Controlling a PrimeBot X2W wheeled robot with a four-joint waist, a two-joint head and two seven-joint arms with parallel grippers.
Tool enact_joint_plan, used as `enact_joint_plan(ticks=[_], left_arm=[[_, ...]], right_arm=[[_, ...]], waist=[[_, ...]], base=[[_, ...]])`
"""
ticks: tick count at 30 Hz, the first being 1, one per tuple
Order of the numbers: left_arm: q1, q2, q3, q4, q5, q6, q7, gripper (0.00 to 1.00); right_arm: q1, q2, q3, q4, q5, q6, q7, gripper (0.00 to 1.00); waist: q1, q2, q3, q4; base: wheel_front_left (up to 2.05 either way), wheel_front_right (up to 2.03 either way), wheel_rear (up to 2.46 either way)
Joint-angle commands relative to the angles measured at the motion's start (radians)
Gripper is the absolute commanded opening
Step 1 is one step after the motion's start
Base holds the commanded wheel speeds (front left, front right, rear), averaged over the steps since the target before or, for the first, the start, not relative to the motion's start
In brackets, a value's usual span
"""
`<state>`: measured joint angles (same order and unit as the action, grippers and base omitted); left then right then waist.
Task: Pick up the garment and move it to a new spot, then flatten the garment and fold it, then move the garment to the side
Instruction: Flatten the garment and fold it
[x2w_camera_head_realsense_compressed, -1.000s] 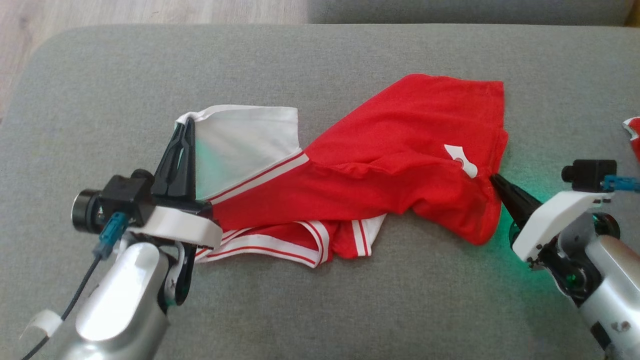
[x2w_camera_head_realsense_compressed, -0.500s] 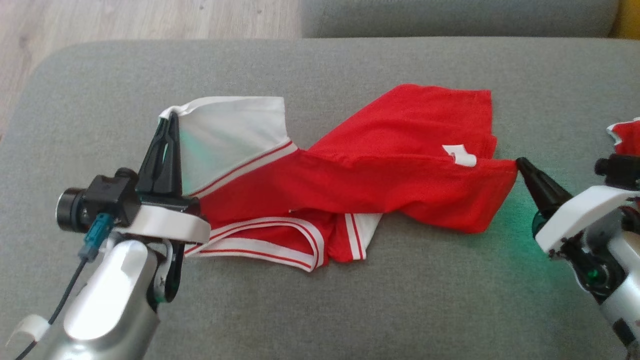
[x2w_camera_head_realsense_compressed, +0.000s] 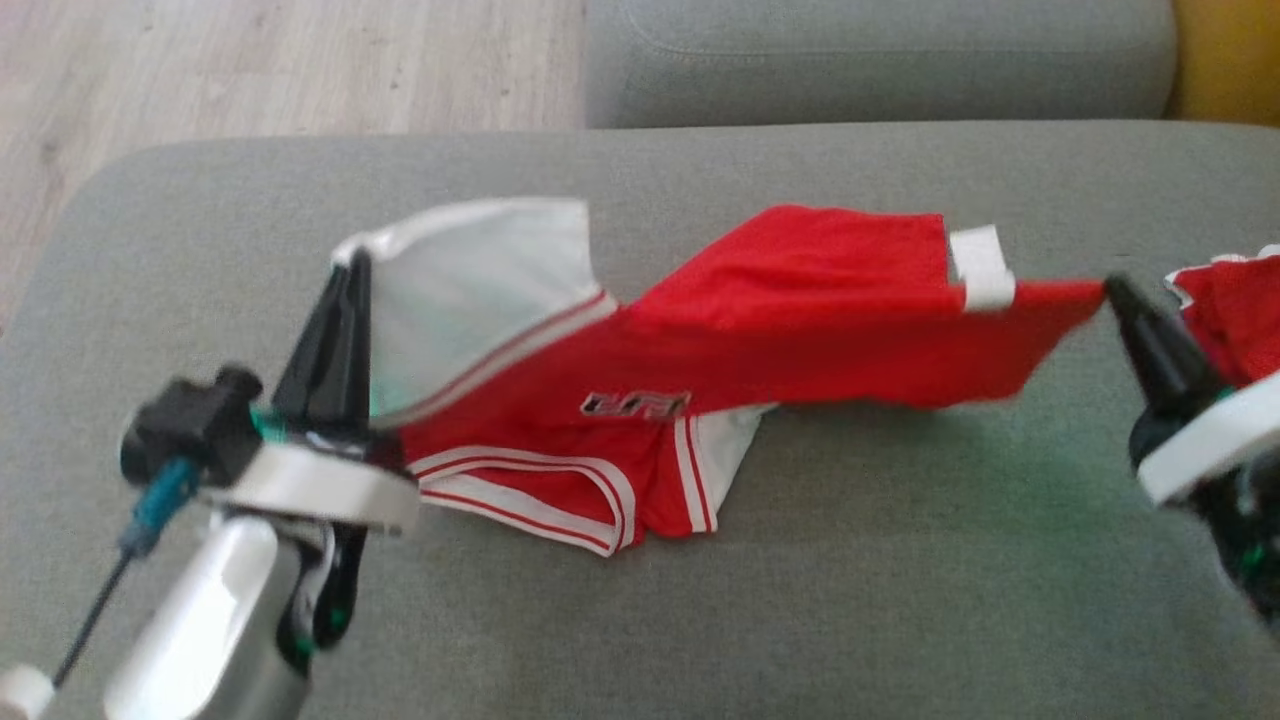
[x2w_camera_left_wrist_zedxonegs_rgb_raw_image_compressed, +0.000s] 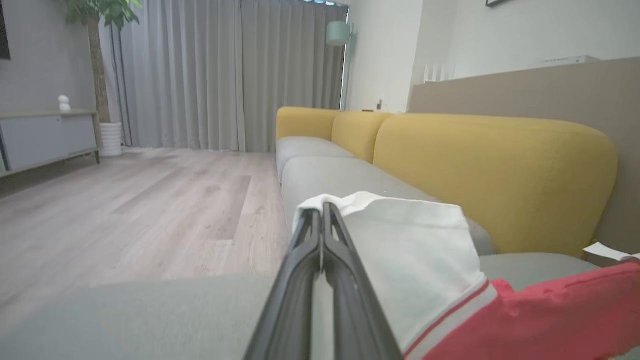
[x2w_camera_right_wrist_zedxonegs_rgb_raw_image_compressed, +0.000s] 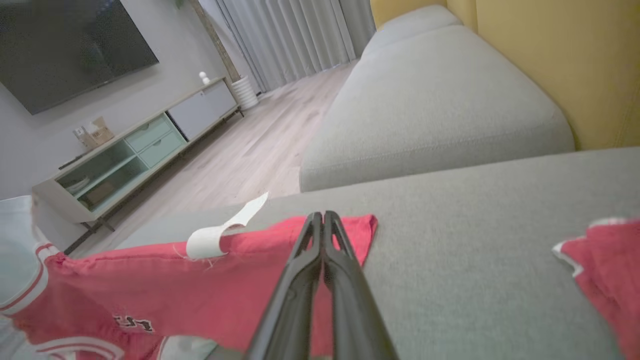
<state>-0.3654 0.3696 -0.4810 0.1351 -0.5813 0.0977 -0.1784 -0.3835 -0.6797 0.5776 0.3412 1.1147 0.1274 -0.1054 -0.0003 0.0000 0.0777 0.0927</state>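
Garment (x2w_camera_head_realsense_compressed: 800, 330) edges clamped: left gripper (x2w_camera_head_realsense_compressed: 355, 265) | right gripper (x2w_camera_head_realsense_compressed: 1115, 288) | cushion (x2w_camera_head_realsense_compressed: 800, 600) underneath

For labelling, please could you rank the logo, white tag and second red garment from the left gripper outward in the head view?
From left gripper:
1. logo, centre.
2. white tag, upper right.
3. second red garment, far right edge.
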Motion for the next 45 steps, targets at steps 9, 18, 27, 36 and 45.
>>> enact_joint_plan(ticks=[9, 18, 27, 36, 45], left_arm=[[0.084, 0.019, 0.027, -0.038, -0.026, 0.021, -0.020, 0.00], [0.061, -0.003, 0.016, 0.007, -0.022, 0.010, -0.041, 0.00], [0.058, -0.002, 0.018, 0.025, -0.020, 0.009, -0.052, 0.00], [0.030, -0.015, 0.003, 0.043, -0.016, 0.001, -0.055, 0.00], [0.014, -0.007, 0.011, 0.057, -0.017, 0.000, -0.059, 0.00]], right_arm=[[0.046, 0.063, 0.052, 0.054, -0.022, 0.003, -0.038, 0.00], [0.037, 0.101, 0.083, 0.124, 0.013, 0.003, -0.064, 1.00], [0.050, 0.036, 0.120, 0.063, 0.103, 0.003, -0.004, 1.00], [0.032, 0.009, 0.150, 0.048, 0.122, 0.003, 0.002, 0.31], [-0.008, -0.006, 0.165, 0.048, 0.098, 0.003, -0.060, 0.00]], waist=[[0.0003, 0.0000, 0.057, 0.011], [0.0003, 0.0000, 0.057, 0.023], [0.0003, 0.0000, 0.061, 0.020], [0.0003, 0.0000, 0.072, 0.040], [0.0003, 0.0000, 0.067, 0.038]], base=[[0.00, 0.00, 0.00], [0.00, 0.00, 0.00], [0.00, 0.00, 0.00], [0.00, 0.00, 0.00], [0.00, 0.00, 0.00]])
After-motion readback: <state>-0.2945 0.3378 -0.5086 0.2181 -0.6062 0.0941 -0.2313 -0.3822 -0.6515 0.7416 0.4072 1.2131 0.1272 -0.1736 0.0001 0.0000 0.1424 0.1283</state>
